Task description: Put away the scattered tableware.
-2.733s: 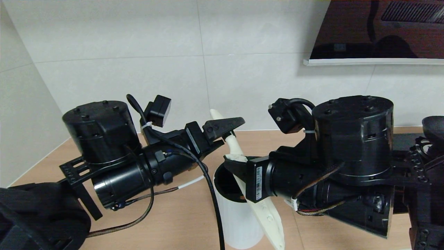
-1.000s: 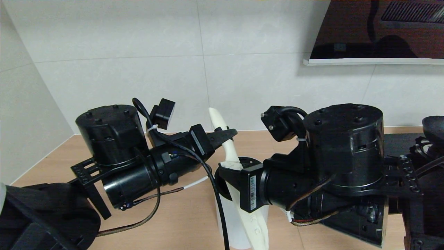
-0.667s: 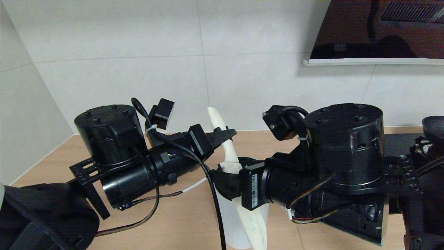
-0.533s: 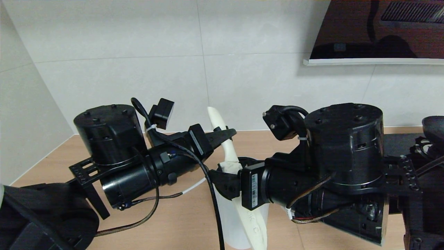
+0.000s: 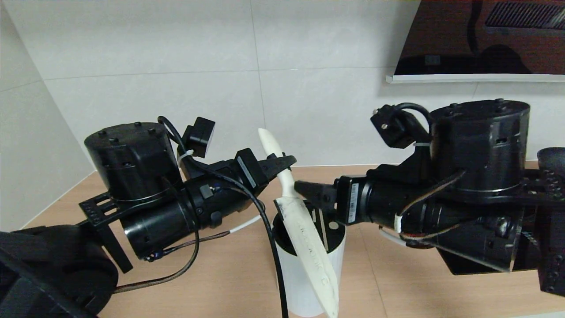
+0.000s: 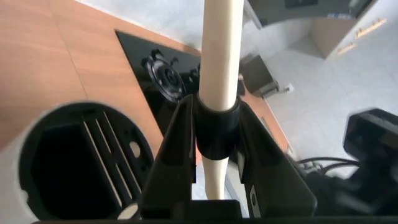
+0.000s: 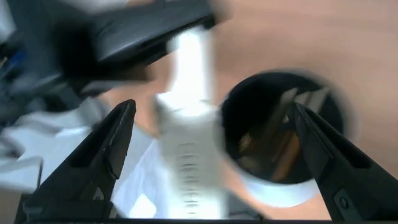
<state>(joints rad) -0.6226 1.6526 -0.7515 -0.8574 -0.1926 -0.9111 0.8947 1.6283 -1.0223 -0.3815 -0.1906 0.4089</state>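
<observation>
A cream-white knife [image 5: 309, 251] hangs tilted, handle up. My left gripper [image 5: 282, 165] is shut on its handle [image 6: 217, 81]. The blade crosses the mouth of a white cylindrical holder [image 5: 300, 287], and its tip sits in front of the near wall in the head view. In the holder [image 6: 37, 124] are several thin slots. My right gripper [image 5: 315, 198] is open to the right of the knife, clear of it. Its wrist view shows both fingers [image 7: 106, 149] spread wide, with the knife [image 7: 186, 124] and the holder [image 7: 273, 186] between them.
The holder stands on a wooden counter [image 5: 220, 274] against a tiled wall. A black stove [image 5: 547, 176] lies at the right, with a dark range hood [image 5: 485, 39] above it. The stove's burner [image 6: 165, 74] appears past the holder.
My right gripper has let go of the knife, opened and pulled back to the right. The left gripper has closed on the knife.
</observation>
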